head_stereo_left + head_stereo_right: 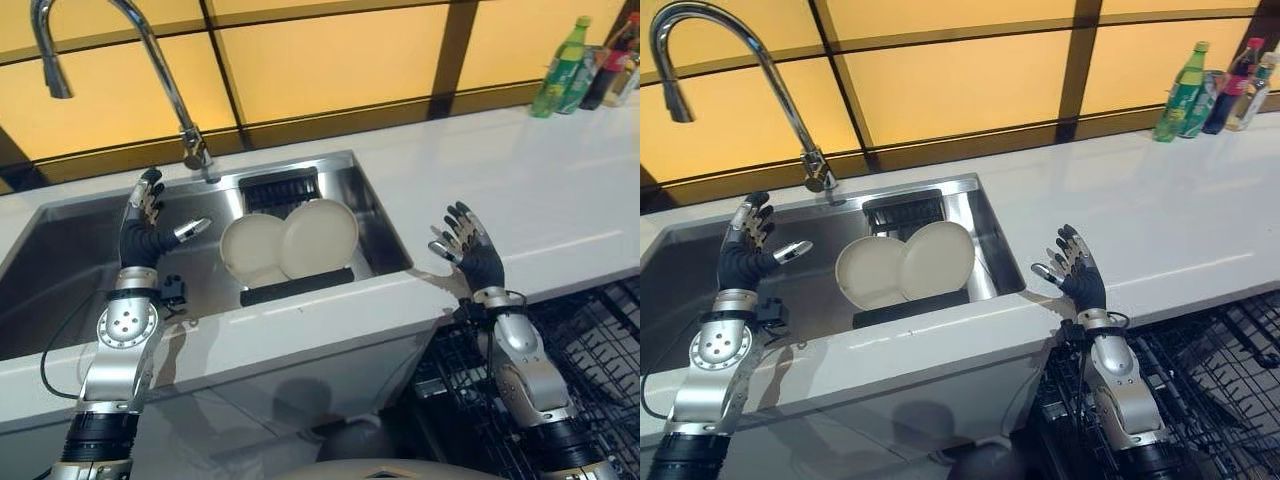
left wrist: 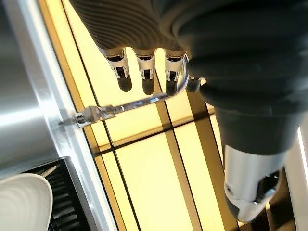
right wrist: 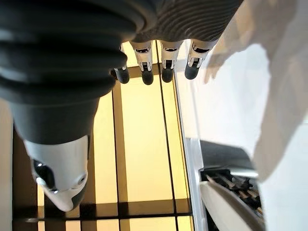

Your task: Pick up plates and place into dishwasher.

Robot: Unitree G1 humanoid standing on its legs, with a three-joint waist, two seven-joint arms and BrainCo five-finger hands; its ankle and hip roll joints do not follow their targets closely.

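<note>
Two cream plates (image 1: 290, 242) lean upright in a black rack (image 1: 296, 284) inside the steel sink (image 1: 60, 290). My left hand (image 1: 143, 232) is raised over the sink to the left of the plates, fingers straight and thumb out, holding nothing. My right hand (image 1: 468, 252) is raised above the white counter's front edge, to the right of the sink, open and empty. One plate's rim (image 2: 21, 202) shows past the left hand, another plate's edge (image 3: 231, 204) past the right. Dishwasher racks (image 1: 590, 350) lie open below the counter at lower right.
A tall curved tap (image 1: 160, 70) rises behind the sink. Green and dark bottles (image 1: 565, 65) stand at the counter's far right corner. The white counter (image 1: 520, 180) stretches right of the sink. Yellow panelled wall (image 1: 330, 60) behind.
</note>
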